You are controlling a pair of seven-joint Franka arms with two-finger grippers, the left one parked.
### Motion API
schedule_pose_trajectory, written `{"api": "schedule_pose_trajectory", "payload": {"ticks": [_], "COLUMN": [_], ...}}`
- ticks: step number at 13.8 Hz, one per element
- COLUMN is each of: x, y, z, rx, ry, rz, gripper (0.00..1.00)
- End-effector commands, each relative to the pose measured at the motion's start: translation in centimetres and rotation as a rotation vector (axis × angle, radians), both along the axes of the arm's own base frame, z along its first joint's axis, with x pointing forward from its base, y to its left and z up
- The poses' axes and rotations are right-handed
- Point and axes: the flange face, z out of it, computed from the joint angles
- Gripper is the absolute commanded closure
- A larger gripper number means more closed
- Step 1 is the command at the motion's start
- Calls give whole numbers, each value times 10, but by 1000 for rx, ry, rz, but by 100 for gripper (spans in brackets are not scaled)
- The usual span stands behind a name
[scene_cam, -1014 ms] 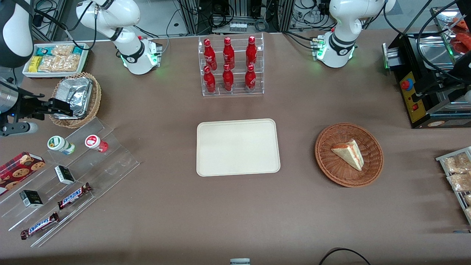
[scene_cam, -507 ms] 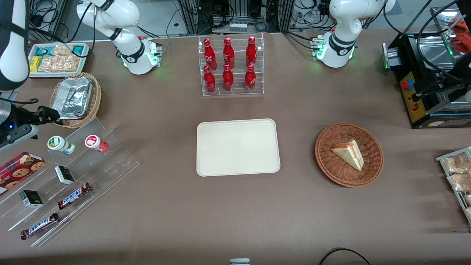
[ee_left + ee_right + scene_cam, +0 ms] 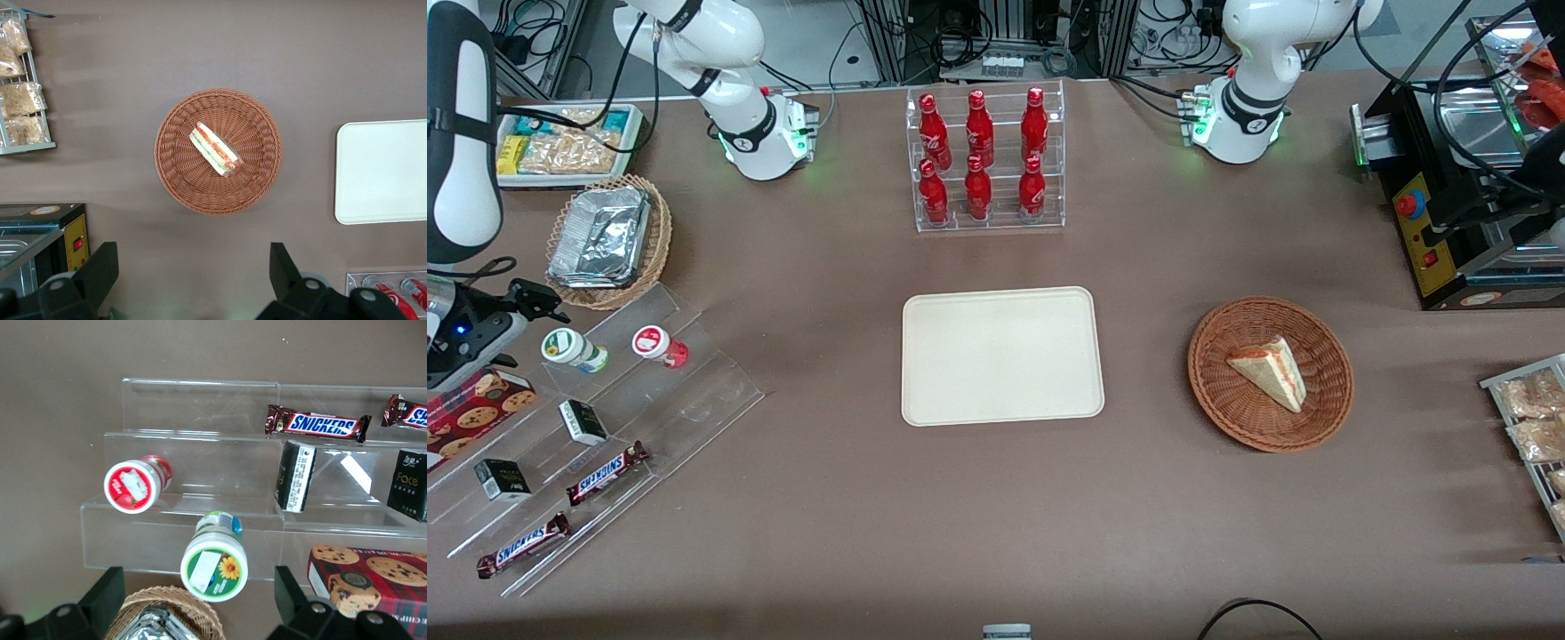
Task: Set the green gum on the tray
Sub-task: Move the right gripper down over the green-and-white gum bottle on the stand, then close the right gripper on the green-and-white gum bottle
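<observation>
The green gum [image 3: 569, 347] lies on the top step of a clear acrylic stand [image 3: 694, 400], its white and green lid facing up. It also shows in the right wrist view [image 3: 215, 563]. A similar red-lidded bottle [image 3: 656, 344] lies beside it. My right gripper [image 3: 538, 302] hovers just farther from the front camera than the green gum, at the working arm's end of the table. In the wrist view the gripper [image 3: 197, 580] is open and empty, its fingers [image 3: 107, 590] spread wide to either side of the gum's lid. The beige tray [image 3: 1000, 356] lies bare at mid-table.
A wicker basket with a foil container [image 3: 605, 240] sits close to the gripper. The stand's lower steps hold Snickers bars [image 3: 605, 473] and small dark boxes [image 3: 583, 422], with a cookie box [image 3: 471, 409] beside them. A bottle rack [image 3: 983, 160] and a sandwich basket [image 3: 1270, 373] also stand on the table.
My right gripper has moved from over the foil basket toward the front camera and the working arm's end, and now sits near the green gum. Nothing else moved.
</observation>
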Motion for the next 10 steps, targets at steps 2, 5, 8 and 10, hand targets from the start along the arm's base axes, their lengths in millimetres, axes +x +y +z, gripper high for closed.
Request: {"api": "schedule_pose_trajectory", "payload": {"ticks": [2, 5, 8, 10], "x": [-9, -15, -21, -27], "y": [-8, -13, -15, -18], "z": [-20, -36, -52, -61], "rx": [-7, -10, -11, -11], "ry": [-24, -36, -43, -45], "rz": [31, 37, 39, 32], "gripper": [0, 0, 0, 0]}}
